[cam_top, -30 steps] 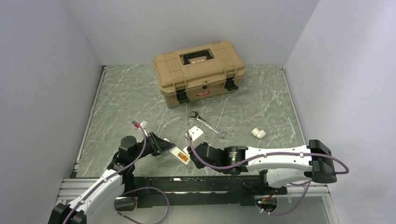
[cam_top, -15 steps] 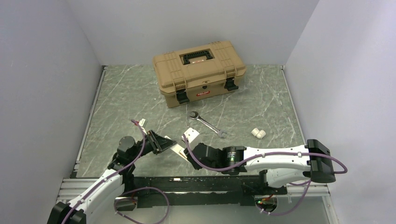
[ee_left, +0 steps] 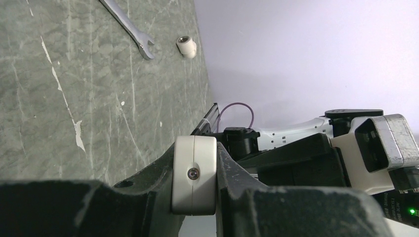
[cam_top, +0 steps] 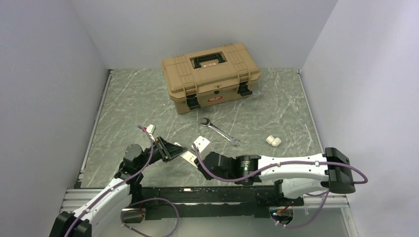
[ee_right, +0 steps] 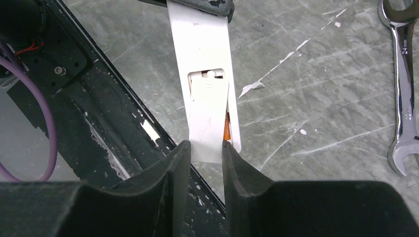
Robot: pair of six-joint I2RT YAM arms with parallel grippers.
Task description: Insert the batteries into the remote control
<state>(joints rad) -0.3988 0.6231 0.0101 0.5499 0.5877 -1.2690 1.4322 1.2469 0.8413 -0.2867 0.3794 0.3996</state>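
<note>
- The remote control (ee_right: 205, 74) sat in the lower middle of the overhead view, over the near edge of the bench (ee_right: 316, 64). It was recess side up, its long axis running top to bottom in the right wrist view.
- The left pincer (ee_left: 194, 168) was clamped on its end at the top of that view.
- The right pincer (ee_right: 206, 158) met the other end at the bottom. It sat around the battery cover (ee_right: 207, 118), which lay skewed, an orange sliver showing at its right edge.
- The right pincer lay in line with the remote's length, so the cover probably has to travel along that axis.
- The wrench (ee_right: 405, 84) lay well apart, at the right edge.
</note>
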